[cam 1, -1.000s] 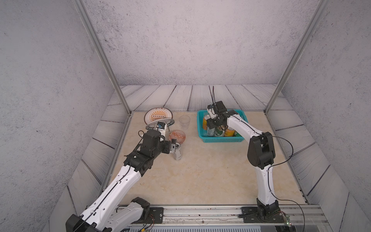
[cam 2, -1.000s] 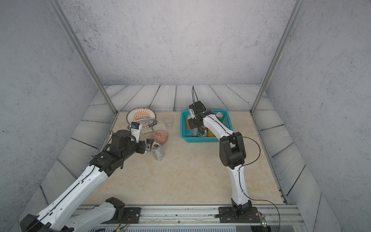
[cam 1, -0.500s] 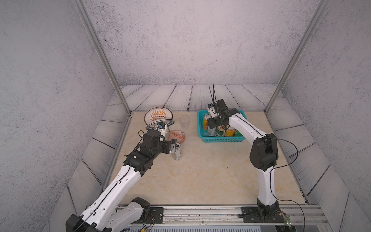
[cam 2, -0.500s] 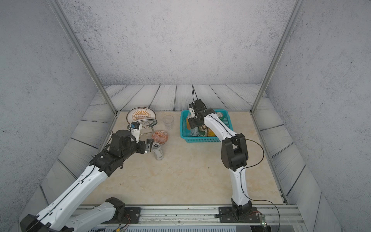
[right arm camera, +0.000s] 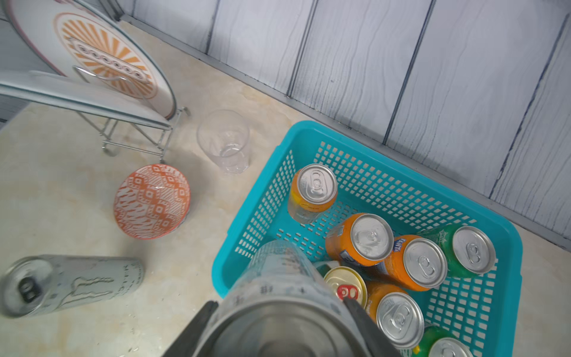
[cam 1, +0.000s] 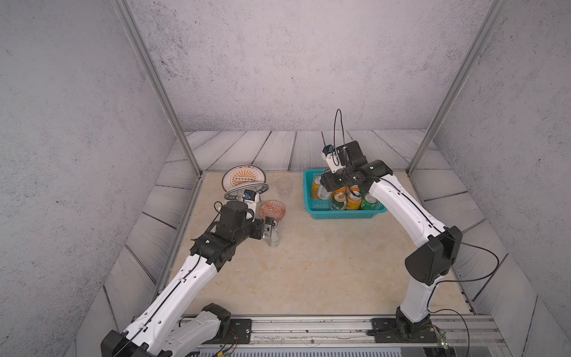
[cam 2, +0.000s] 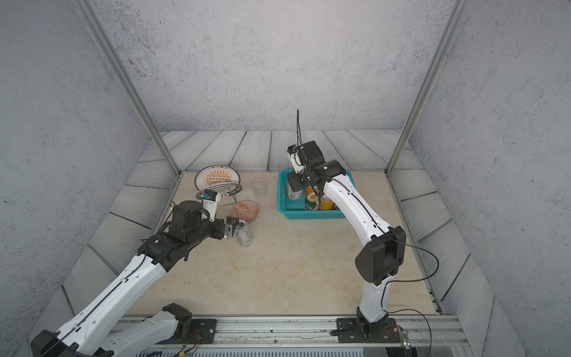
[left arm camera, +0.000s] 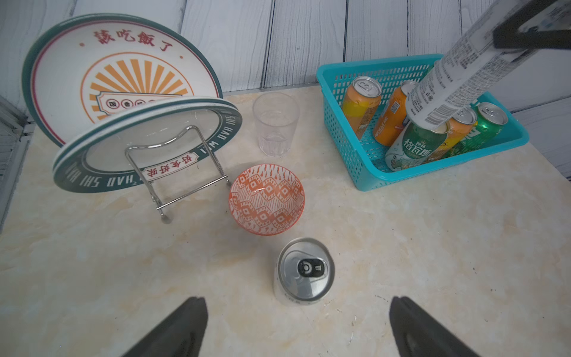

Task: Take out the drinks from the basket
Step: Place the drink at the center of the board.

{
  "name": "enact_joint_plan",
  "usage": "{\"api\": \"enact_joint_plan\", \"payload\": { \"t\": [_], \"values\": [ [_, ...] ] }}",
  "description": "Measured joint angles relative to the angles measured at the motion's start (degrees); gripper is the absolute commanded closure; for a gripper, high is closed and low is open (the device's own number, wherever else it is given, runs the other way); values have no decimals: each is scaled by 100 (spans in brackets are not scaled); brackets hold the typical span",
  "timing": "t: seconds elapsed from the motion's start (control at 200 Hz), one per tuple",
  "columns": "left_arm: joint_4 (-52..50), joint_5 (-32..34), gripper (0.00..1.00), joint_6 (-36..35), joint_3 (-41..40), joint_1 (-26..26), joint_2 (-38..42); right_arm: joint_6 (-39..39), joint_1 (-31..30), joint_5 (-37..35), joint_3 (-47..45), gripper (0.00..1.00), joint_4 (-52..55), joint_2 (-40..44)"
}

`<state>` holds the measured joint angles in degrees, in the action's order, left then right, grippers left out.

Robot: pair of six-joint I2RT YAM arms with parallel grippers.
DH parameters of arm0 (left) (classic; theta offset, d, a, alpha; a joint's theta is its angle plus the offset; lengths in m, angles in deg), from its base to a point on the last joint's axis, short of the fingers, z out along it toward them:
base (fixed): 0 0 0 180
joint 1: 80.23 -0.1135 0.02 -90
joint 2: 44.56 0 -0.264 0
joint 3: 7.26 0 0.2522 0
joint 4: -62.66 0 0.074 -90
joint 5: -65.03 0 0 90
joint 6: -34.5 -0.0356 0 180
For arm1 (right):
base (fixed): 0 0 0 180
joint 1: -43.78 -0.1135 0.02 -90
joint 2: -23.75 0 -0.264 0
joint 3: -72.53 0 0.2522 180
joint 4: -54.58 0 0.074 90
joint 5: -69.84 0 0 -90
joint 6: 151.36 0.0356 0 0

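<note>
One slim white black-printed can (left arm camera: 304, 272) is set on the beige table (left arm camera: 432, 247), lower centre, before the released left gripper (left arm camera: 297, 309). A second slim white can (right arm camera: 278, 278) is grasped, tilted, by the right gripper (right arm camera: 279, 304) over the teal mesh plastic basket (right arm camera: 304, 129), where seven cans (right arm camera: 367, 238) are left.

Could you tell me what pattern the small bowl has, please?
The bowl has orange-and-white diamonds, clearest in the left wrist view.
</note>
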<state>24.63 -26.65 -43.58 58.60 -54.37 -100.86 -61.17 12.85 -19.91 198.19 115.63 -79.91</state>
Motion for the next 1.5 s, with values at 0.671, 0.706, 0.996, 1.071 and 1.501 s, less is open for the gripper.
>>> {"api": "enact_joint_plan", "payload": {
  "t": [0.671,0.706,0.996,1.071,1.501],
  "values": [
    [-48,-114,1,505,-1001,-4,745,258,-1709,-372,-2087,46,-584,1167],
    [-61,-116,1,516,-1034,-4,793,269,-1755,-391,-2122,46,-649,1165],
    [-129,-103,1,634,-1235,-4,984,481,-1954,-433,-2588,46,-1394,1084],
    [-133,-96,1,638,-1244,-4,984,540,-1965,-442,-2669,46,-1537,973],
    [-155,-48,1,638,-1250,-4,1019,737,-1978,-435,-2903,46,-1840,216]
  ]
}}
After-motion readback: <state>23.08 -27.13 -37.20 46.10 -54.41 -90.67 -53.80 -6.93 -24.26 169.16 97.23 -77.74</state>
